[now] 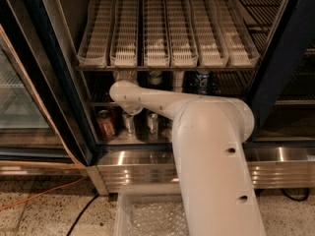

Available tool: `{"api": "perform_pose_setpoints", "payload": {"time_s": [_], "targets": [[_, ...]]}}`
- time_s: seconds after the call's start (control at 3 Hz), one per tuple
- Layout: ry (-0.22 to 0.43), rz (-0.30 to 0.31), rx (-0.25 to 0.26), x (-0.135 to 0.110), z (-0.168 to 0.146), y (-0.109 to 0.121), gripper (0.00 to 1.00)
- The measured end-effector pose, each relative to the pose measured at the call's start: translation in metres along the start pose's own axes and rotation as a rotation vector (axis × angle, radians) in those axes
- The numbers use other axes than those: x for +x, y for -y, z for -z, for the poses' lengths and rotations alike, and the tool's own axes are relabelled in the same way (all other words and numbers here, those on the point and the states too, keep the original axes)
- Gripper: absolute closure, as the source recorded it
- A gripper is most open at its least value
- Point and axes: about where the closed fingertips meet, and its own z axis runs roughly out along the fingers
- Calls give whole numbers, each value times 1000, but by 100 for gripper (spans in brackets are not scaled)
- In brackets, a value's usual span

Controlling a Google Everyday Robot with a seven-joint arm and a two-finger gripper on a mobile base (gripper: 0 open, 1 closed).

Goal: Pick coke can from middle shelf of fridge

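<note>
The gripper point(125, 77) hangs above the left of the fridge's point(142, 167) middle shelf point(229, 88), apparently reaching; the coke can is hidden and the grip state cannot be told. The next move likely calls for a square closure on the can.

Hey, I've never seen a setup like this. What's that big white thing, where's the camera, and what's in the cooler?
The big white thing is a robot arm, filmed by one camera facing a drinks fridge. Its pincer reaches in at the middle shelf, just under the white plastic lanes; I can't tell whether it holds anything. Silver cans and a reddish can stand below it.
</note>
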Motion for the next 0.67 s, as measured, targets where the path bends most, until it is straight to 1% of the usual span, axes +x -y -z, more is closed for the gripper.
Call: {"api": "perform_pose_setpoints", "payload": {"time_s": [0.33, 0.67], "targets": [[2, 11, 21, -1, -3, 5, 35], [7, 28, 62, -1, -7, 8, 35]]}}
